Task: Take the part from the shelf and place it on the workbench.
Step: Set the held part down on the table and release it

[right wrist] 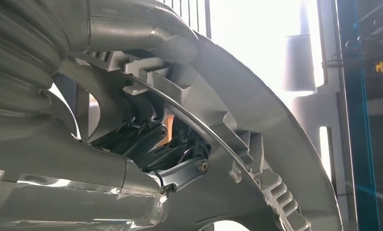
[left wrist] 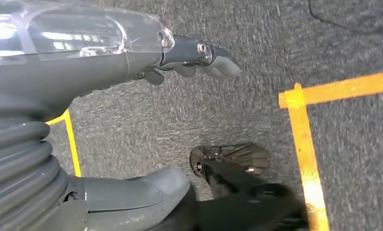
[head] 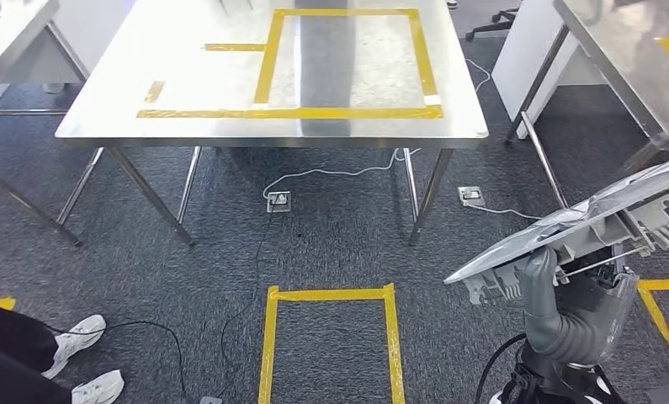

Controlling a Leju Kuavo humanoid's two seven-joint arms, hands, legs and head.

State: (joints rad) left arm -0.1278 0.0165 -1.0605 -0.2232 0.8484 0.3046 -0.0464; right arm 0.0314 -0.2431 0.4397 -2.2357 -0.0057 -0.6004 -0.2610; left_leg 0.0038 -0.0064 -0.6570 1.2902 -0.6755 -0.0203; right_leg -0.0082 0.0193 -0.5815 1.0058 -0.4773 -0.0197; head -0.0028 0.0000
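The right hand (head: pixel 566 324) has its fingers clamped on the ribbed underside of the grey part (head: pixel 583 227), carried tilted and well short of the counter (head: pixel 230 84), so I'd keep it level inside the yellow tape outline (head: pixel 347 63), while the left hand (left wrist: pixel 131 53) hangs spread, holding nothing.

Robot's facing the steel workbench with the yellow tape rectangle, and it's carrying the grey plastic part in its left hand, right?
Not quite: the right hand grips the grey plastic part, as the head view shows. The left hand hangs over the carpet holding nothing. The steel workbench with its yellow tape rectangle does stand ahead.
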